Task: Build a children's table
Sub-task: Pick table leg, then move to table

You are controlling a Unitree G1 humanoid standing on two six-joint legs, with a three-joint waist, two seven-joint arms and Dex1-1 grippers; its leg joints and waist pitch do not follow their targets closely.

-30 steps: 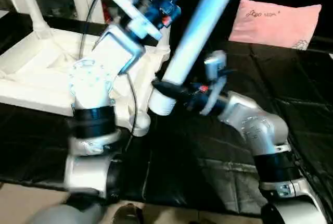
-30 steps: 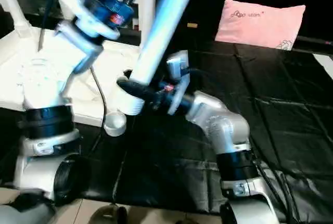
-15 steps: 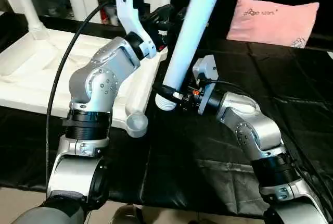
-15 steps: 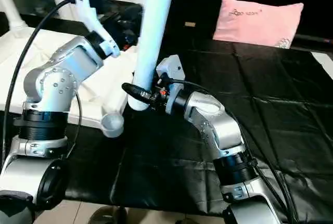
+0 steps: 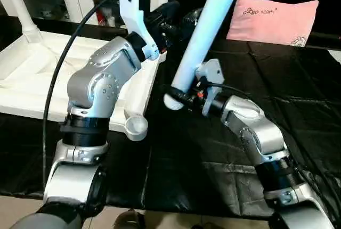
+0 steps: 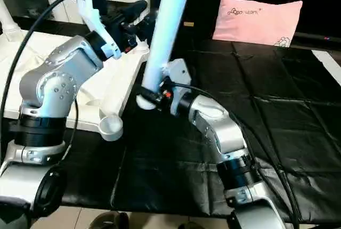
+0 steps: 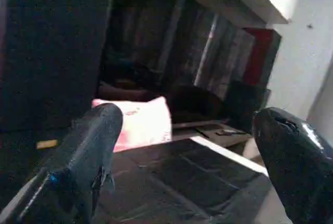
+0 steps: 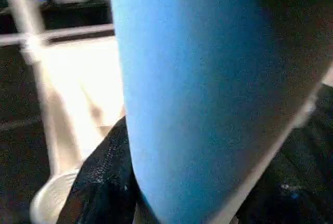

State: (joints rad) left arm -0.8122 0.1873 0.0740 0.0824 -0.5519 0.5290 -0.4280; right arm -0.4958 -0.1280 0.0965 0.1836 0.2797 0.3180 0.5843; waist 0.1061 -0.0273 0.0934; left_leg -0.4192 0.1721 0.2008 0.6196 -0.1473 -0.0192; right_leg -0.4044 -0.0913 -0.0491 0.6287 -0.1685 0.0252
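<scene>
A black, creased sheet (image 5: 213, 170) covers the surface that carries everything; on its left part lies the white children's table top (image 5: 32, 88), underside up, ribs showing, a round corner socket (image 5: 136, 127) at its near edge; a white leg (image 5: 18, 5) stands upright at its far corner; a pink cushion (image 5: 274, 20) rests at the far right.

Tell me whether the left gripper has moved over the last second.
Yes. The left gripper has moved down and a little sideways, beside the leg in the right gripper.
</scene>
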